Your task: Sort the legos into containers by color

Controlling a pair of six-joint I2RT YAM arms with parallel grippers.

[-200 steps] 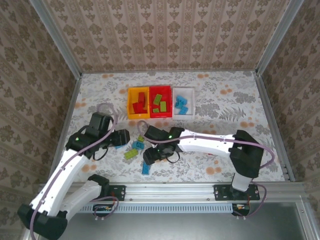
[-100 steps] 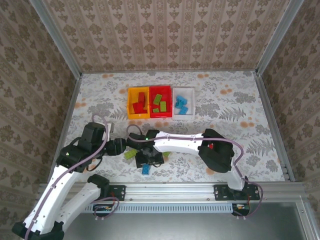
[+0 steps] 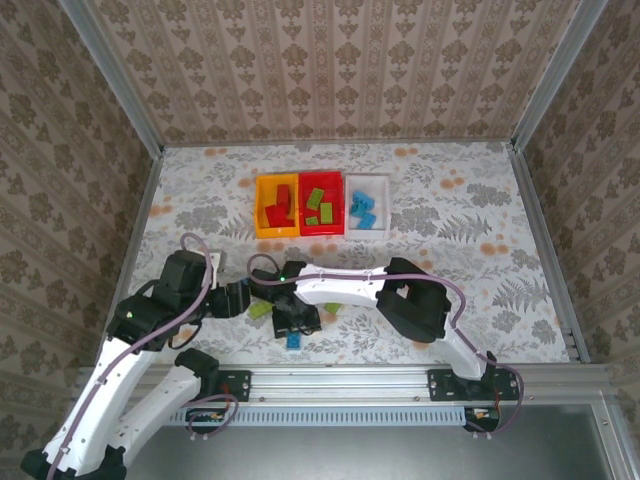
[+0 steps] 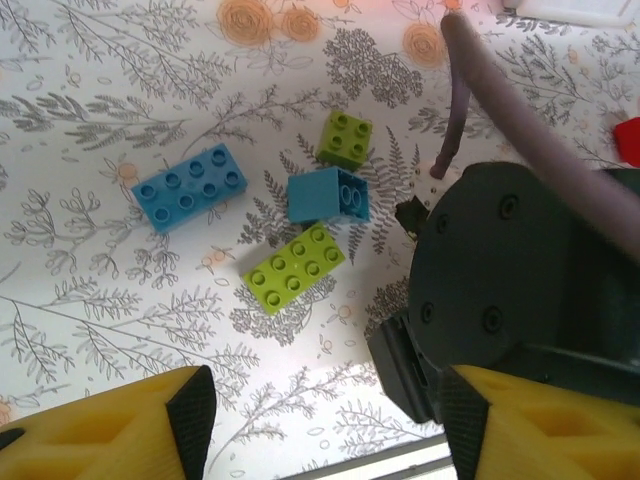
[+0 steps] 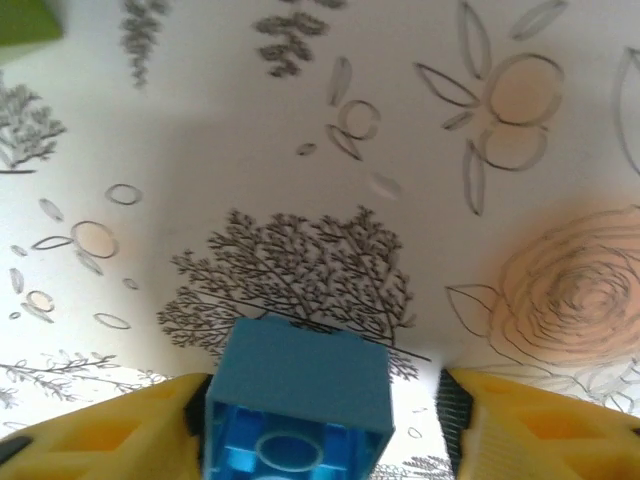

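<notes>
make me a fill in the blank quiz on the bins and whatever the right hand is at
1. Everything in the yellow bin is ___.
2. Everything in the red bin is ___.
3. Everything in the white bin is ___.
4. The right hand straddles a ___ brick.
Missing words: red, green, blue, blue.

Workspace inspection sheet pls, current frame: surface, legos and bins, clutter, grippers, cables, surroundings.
Surface: floral-print table.
Job's things: yellow-orange bin holds red bricks, red bin holds green, white bin holds blue. Loose near the grippers: flat blue brick, green brick and a few more.
Clutter: nothing seen.
Grippers: left gripper open, empty. Right gripper open, astride a tipped blue brick, gap on one side.
Cables: purple-grey cables loop along both arms.
Surroundings: wallpapered walls, aluminium rail at near edge.
</notes>
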